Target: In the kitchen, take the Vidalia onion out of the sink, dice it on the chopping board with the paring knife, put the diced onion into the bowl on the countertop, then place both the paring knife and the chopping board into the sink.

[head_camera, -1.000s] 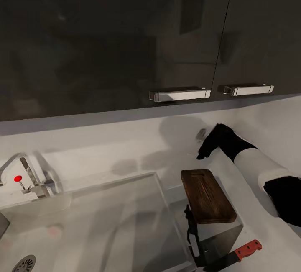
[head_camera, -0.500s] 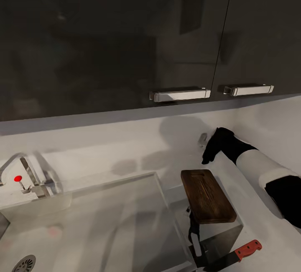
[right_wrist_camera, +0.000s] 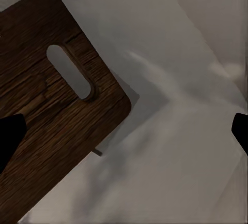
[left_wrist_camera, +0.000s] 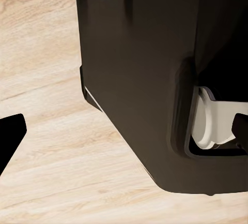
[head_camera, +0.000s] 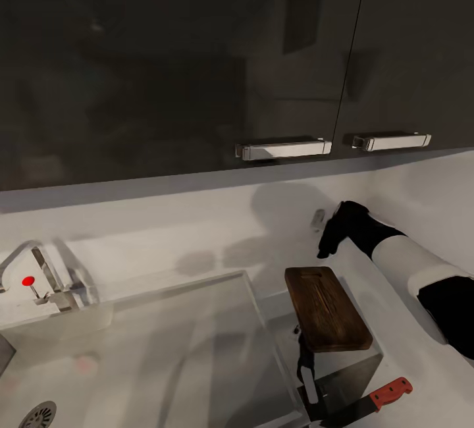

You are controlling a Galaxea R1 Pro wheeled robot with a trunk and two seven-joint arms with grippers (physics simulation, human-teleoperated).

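I am hovering right gripper (head_camera: 329, 238), fingers spread, just beyond chopping board (head_camera: 327, 308), lining up grasp; left fingers apart too.

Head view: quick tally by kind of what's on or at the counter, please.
Chopping board: 1
Red-handled knife: 1
Sink: 1
Faucet: 1
Cabinet handles: 2
Total: 6

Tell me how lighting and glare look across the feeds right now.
Head view: glossy dark cabinets mirror a ceiling light; soft arm shadows blotch the pale wall above the chopping board. Right wrist view: board grain sharp, faint shadows on the countertop. Left wrist view: bright floor, dark shadows.
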